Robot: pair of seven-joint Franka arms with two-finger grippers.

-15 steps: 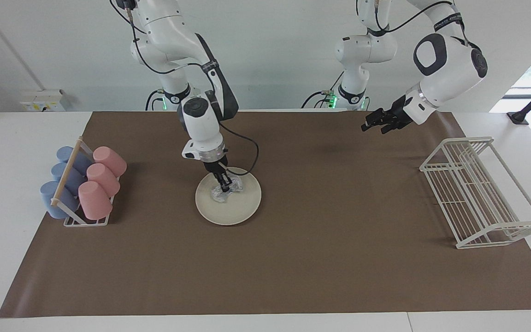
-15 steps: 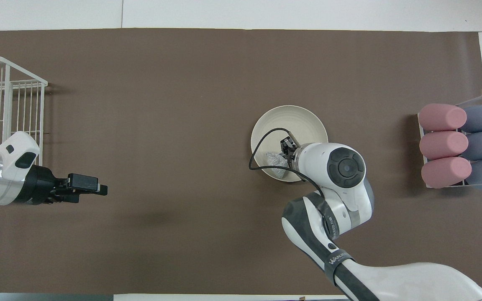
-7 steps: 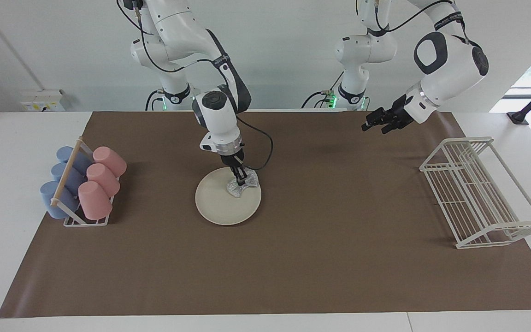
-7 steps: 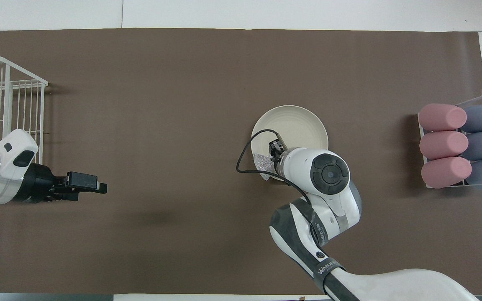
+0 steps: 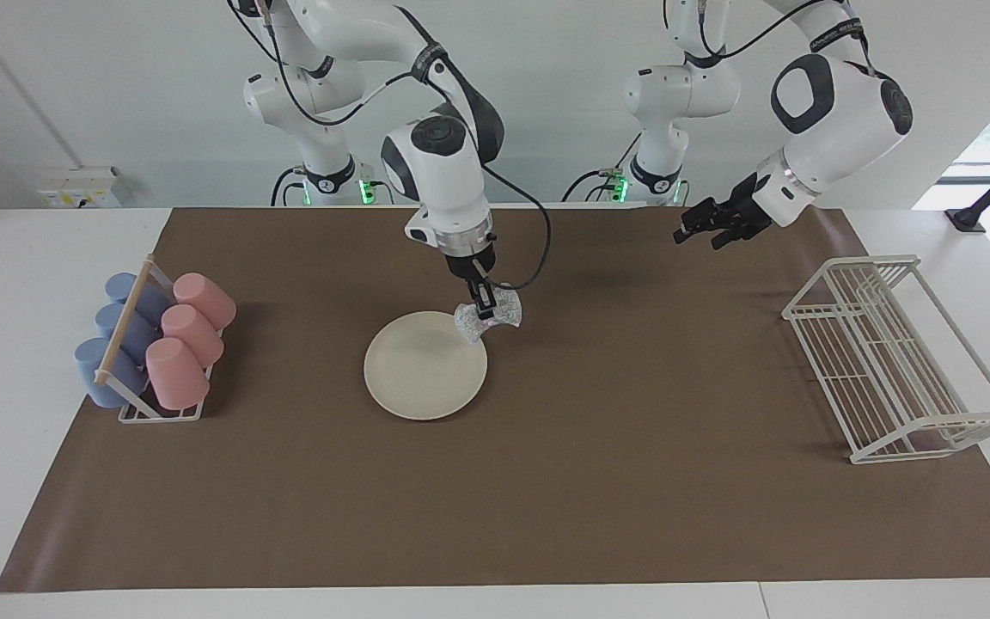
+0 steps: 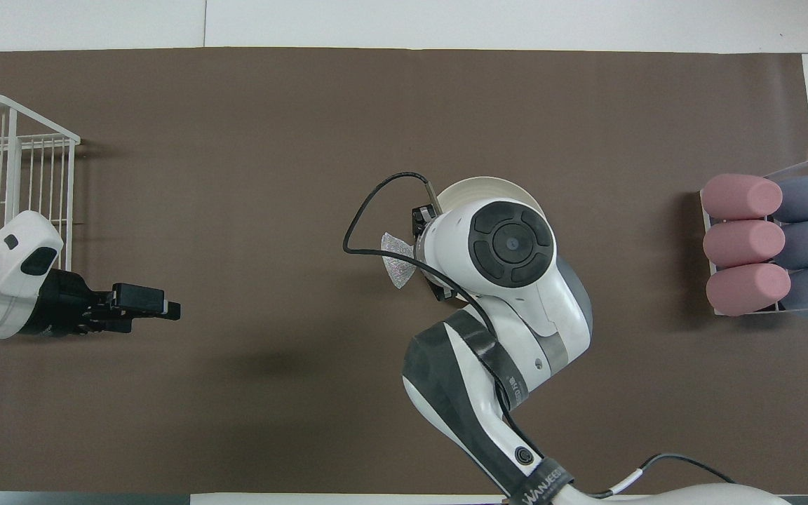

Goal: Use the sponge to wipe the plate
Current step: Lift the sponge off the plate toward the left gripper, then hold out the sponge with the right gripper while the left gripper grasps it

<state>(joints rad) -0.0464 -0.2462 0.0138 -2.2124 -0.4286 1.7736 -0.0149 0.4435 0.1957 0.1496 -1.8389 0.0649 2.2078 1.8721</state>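
The cream-white plate [image 5: 422, 371] lies flat on the brown mat; in the overhead view only its rim [image 6: 489, 185] shows past the right arm's wrist. My right gripper [image 5: 485, 311] is shut on the silvery mesh sponge [image 5: 495, 316]. It holds the sponge in the air over the plate's edge toward the left arm's end, clear of the plate. The sponge also shows in the overhead view [image 6: 397, 259]. My left gripper [image 5: 694, 236] is open and empty, and waits in the air over the mat near the wire rack; it also shows in the overhead view [image 6: 169, 310].
A rack of pink and blue cups [image 5: 155, 344] lying on their sides stands at the right arm's end of the table. A white wire dish rack [image 5: 890, 357] stands at the left arm's end. The brown mat [image 5: 546, 499] covers the table.
My right gripper has lifted the sponge off the plate, moving up and toward the left arm's end, so the plate now lies bare. The left arm has barely moved.
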